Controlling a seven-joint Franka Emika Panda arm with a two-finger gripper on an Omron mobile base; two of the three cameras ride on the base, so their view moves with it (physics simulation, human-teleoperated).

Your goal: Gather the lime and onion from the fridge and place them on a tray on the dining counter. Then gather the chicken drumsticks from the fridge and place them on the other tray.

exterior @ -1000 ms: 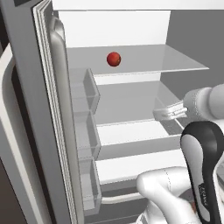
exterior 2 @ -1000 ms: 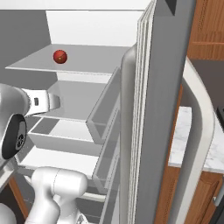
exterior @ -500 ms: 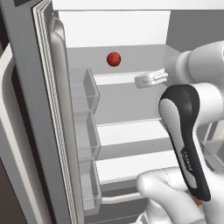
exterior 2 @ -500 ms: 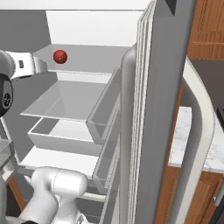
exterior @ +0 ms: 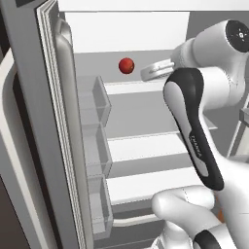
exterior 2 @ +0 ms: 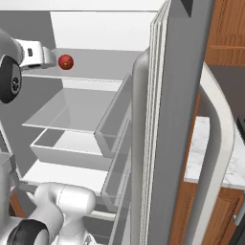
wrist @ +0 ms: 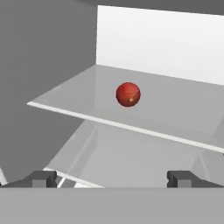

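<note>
The fridge [exterior: 46,126] stands open, its white shelves bare apart from the onion. The onion [exterior: 126,65], a small dark-red ball, rests on the upper glass shelf [wrist: 175,118]. It also shows in the right base view as onion [exterior 2: 65,61] and in the hand view as onion [wrist: 128,94]. My gripper [exterior: 147,74] hovers at that shelf's height, just right of the onion and apart from it, open and holding nothing. Seen from the hand, the gripper [wrist: 113,179] points at the onion from a short distance. The lime, chicken drumsticks and both trays are out of view.
Door bins [exterior: 95,146] line the left door, and the right door [exterior 2: 177,95] with its long curved handle [exterior 2: 217,143] stands close on the right. A marble-topped wooden counter [exterior 2: 210,153] lies beyond it; whether it is the dining counter I cannot tell. Lower shelves and a drawer [exterior 2: 72,148] sit under the arm.
My arm has lifted from the middle shelf to the upper shelf, bringing the open gripper level with the onion. The onion has not moved.
</note>
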